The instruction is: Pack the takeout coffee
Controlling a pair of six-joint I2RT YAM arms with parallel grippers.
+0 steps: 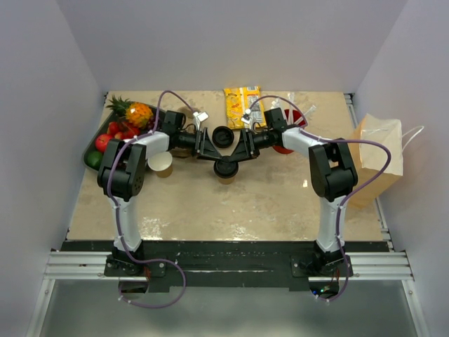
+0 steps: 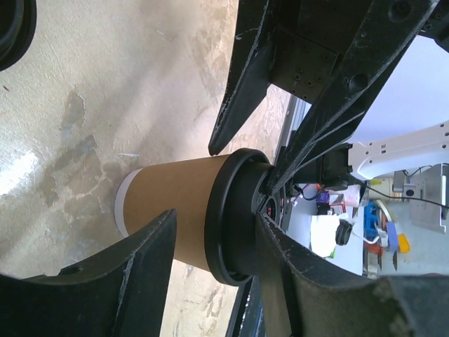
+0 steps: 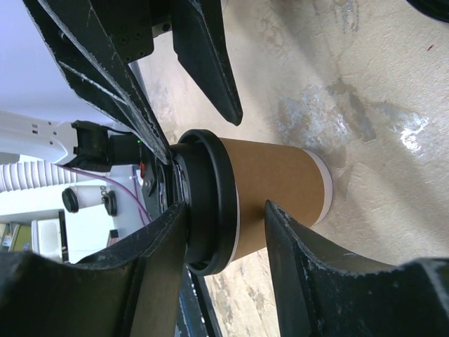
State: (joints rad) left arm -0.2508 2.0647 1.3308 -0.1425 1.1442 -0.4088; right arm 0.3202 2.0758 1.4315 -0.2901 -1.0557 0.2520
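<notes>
Takeout coffee (image 1: 226,168) is upright on the table (image 1: 210,203), dead centre left-right and about mid-depth. Black lid is on, brown wall shows, with a white rim at the base.

Both arms reach in from either side and meet at the cup.

Left gripper (image 2: 217,219): jaws spread wide, not clamped. In the left wrist view the cup sits in the gap. One finger (image 2: 140,267) is alongside the brown wall, well above the table, and the other is up past the lid. Can't tell if either finger touches.

Right gripper (image 3: 226,207): also spread wide, with the cup in the gap. One finger is by the wall and the other at the lid end. In the left wrist view, one right-arm finger comes down onto the lid top and looks to be in contact, but I can't confirm that.

Neither gripper is holding the cup; it rests on the table.

Around it:
- A loose black lid (image 1: 223,136) lies flat just beyond the cup, between the two wrists.
- A lidless paper cup (image 1: 161,163) is left of the coffee, beside the left forearm.
- A pile of fruit (image 1: 121,129) is at the far left.
- A yellow snack packet (image 1: 242,105) is far centre.
- A brown paper bag (image 1: 379,158) is at the right edge, well apart from the coffee.
</notes>
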